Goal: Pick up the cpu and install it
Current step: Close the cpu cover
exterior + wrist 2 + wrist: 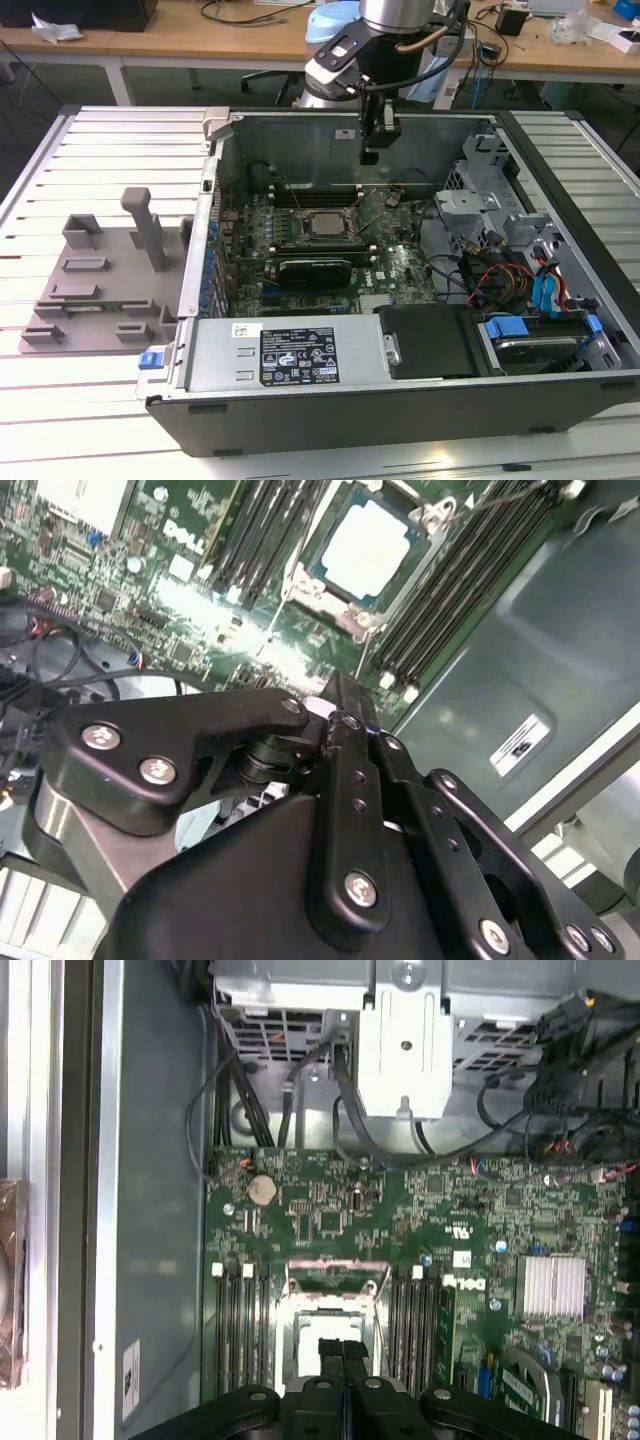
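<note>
Above the motherboard (pixel 400 260) in the open case (pixel 300 410): gripper (pixel 369 155), fingers pressed together, nothing between them. Hangs at one o'clock from the cpu (pixel 325 222) in the exterior view, well clear of it. Cpu flat in its socket at mid-board, silvery plate up, square to the frame around it in both wrist views. By the look of it, picking and setting down done; no telling the state of the socket's latch, so locking possibly left. Tight edges around the chip: memory slots (pixel 310 192) just beside it at twelve and six o'clock, a black card (pixel 313 268) beyond the six o'clock slots. Back wall (pixel 300 140) farther off at twelve, drive cage (pixel 480 200) and loose cables (pixel 500 280) at three, power supply (pixel 290 355) at six along the near rim. Outside the case, at nine o'clock, a grey tray (pixel 100 280) on the slatted table (pixel 120 140). Open room straight up from the socket through the uncovered side of the case; low sideways travel risky, judging by the slots and cables close by.
</note>
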`<act>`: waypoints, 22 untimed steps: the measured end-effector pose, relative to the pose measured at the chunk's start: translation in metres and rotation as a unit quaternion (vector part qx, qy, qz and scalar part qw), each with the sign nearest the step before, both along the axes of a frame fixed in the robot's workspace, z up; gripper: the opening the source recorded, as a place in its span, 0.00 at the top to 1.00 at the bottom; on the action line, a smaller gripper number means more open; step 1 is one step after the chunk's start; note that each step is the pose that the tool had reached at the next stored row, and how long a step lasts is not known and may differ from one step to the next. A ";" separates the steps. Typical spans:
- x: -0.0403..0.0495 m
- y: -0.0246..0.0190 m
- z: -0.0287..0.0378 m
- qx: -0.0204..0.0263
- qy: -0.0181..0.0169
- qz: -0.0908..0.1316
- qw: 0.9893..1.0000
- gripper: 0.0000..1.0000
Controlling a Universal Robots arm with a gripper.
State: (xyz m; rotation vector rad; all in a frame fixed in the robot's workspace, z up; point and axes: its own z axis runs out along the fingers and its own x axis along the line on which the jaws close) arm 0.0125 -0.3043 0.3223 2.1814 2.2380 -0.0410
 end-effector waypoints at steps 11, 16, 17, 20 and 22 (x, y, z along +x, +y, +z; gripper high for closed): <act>0.0281 0.0000 -0.0008 0.000 0.001 0.000 1.000 0.89; 0.0377 0.0000 -0.0015 0.000 0.001 0.000 1.000 0.89; 0.0406 -0.0001 -0.0017 0.000 0.001 0.000 1.000 0.89; 0.0481 0.0000 -0.0022 0.000 0.001 0.000 1.000 0.89; 0.0510 0.0000 -0.0023 0.000 0.001 0.000 1.000 0.89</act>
